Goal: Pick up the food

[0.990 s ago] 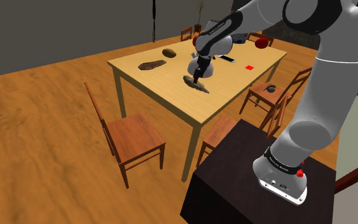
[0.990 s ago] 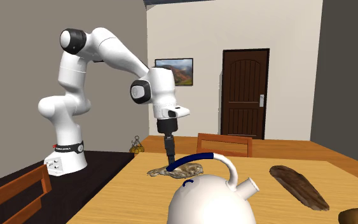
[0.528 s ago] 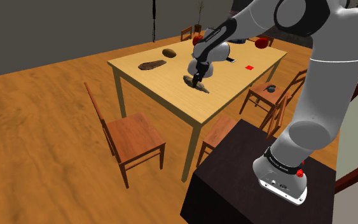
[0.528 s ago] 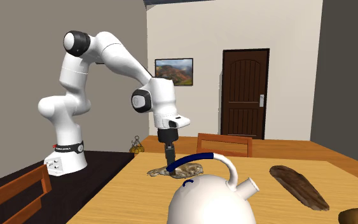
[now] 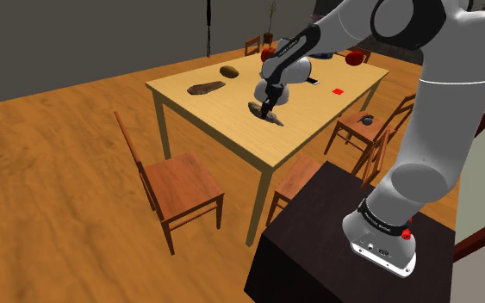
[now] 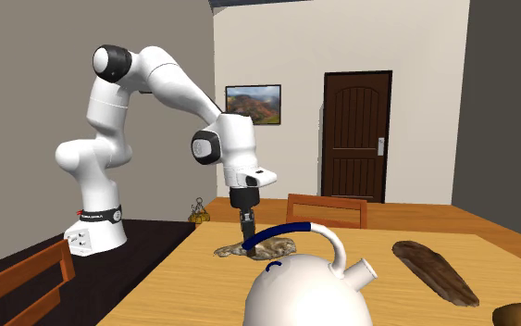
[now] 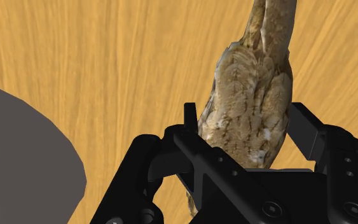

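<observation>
The food (image 5: 270, 116) is a flat, brown, scaly piece lying on the light wooden table (image 5: 232, 129). My black gripper (image 5: 267, 107) points straight down onto it. In the second exterior view the gripper (image 6: 247, 244) stands on the food (image 6: 275, 247), just behind the kettle. In the wrist view the food (image 7: 254, 89) runs away from the hand, and the gripper (image 7: 244, 121) is open around its near end, one finger on each side. The food still rests on the tabletop.
A white kettle (image 6: 304, 287) with a blue handle stands close beside the food. A dark flat piece (image 5: 205, 87) and a brown loaf (image 5: 229, 71) lie at the table's far end. A phone (image 5: 307, 80) and a red item (image 5: 337, 89) lie beyond the arm. Wooden chairs (image 5: 180, 185) surround the table.
The arm lowered the gripper from just above the food down onto it, then hardly moved during the last half second.
</observation>
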`<state>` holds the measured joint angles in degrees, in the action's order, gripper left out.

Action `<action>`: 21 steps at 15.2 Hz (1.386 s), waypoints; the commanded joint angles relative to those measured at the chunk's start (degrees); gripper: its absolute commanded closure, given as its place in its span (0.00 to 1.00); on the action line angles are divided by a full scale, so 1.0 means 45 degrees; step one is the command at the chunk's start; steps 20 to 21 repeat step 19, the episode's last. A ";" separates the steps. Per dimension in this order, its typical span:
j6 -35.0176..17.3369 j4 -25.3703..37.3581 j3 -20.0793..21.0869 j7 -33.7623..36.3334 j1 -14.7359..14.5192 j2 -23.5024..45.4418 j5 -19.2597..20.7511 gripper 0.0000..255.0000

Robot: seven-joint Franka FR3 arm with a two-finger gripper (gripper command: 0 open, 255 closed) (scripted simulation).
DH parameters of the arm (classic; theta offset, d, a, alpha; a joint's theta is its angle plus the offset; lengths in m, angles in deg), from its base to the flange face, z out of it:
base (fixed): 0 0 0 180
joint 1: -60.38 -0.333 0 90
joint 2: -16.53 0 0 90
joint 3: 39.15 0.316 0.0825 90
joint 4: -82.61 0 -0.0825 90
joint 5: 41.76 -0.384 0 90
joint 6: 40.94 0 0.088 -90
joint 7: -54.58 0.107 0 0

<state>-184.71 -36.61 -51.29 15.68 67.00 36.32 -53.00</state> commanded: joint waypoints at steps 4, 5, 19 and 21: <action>0.0278 0.0010 -0.0061 0.0101 -0.0051 -0.0250 0.0127 1.00; 0.0418 0.0034 -0.0089 0.0146 -0.0071 -0.0370 0.0184 1.00; 0.2182 0.0550 -0.0328 0.0633 -0.0233 -0.1671 0.0808 1.00; 0.2182 0.0550 -0.0328 0.0633 -0.0233 -0.1671 0.0808 1.00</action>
